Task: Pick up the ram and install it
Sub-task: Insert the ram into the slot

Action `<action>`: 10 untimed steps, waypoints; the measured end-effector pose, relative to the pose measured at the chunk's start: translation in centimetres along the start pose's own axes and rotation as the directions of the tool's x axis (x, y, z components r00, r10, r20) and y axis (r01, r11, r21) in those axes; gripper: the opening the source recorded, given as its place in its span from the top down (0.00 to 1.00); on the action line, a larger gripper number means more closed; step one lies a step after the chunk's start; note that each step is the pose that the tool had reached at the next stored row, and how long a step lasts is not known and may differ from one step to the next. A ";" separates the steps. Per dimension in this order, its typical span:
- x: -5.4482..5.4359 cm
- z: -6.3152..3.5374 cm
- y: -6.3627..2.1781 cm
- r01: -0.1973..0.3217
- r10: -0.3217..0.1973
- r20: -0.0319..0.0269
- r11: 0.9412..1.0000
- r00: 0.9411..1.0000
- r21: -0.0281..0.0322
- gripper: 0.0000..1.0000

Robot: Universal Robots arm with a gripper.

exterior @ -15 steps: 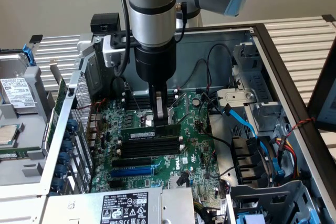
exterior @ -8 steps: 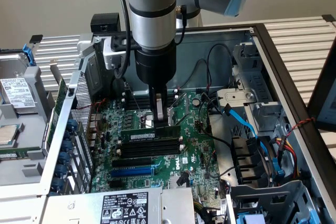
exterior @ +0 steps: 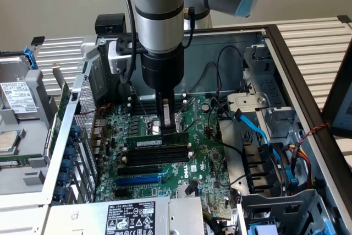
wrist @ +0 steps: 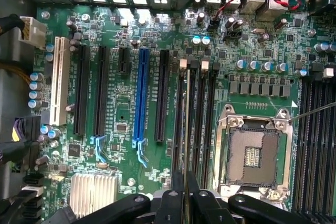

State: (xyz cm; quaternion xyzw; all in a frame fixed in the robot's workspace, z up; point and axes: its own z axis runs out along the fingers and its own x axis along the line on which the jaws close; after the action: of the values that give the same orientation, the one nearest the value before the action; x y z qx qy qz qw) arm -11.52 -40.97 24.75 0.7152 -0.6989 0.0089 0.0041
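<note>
Green ram (exterior: 157,141) stands edge-down at black slots (exterior: 157,157) mid-board (exterior: 204,160), by CPU socket (wrist: 253,156). Gripper (exterior: 167,126) fingers clench its top edge, approx mid-length. Prob light, stiff, thin, fragile; grip long edges, not chips/contacts.

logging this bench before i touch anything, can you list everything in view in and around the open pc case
long thin green circuit-board ram stick: one, green with black chips, in the claw, at the memory slots
black plastic memory slots: several, black, mid-board
green motherboard: one, green, case floor
blue plastic expansion slot: one, blue, between black slots
white plastic slot: one, white, board edge
empty metal processor socket: one, silver, beside the memory slots
finned metal heatsink: one, silver
flat blue cable: one, blue, exterior view's right
grey metal computer case: one, grey
claw: one, black, shut on the ram stick
robot arm: one, silver-grey, above the board
</note>
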 end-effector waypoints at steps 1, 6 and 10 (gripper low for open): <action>0.0 0.06 0.02 -0.001 0.001 0.000 1.000 1.000 0.000 0.86; 0.0 0.35 0.11 -0.013 0.013 0.000 1.000 1.000 0.000 0.86; 0.0 0.44 0.14 -0.030 0.030 0.000 1.000 1.000 -0.001 0.86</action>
State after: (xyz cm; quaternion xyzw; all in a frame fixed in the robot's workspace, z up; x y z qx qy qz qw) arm -11.65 -40.93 24.30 0.7047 -0.7094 0.0088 0.0043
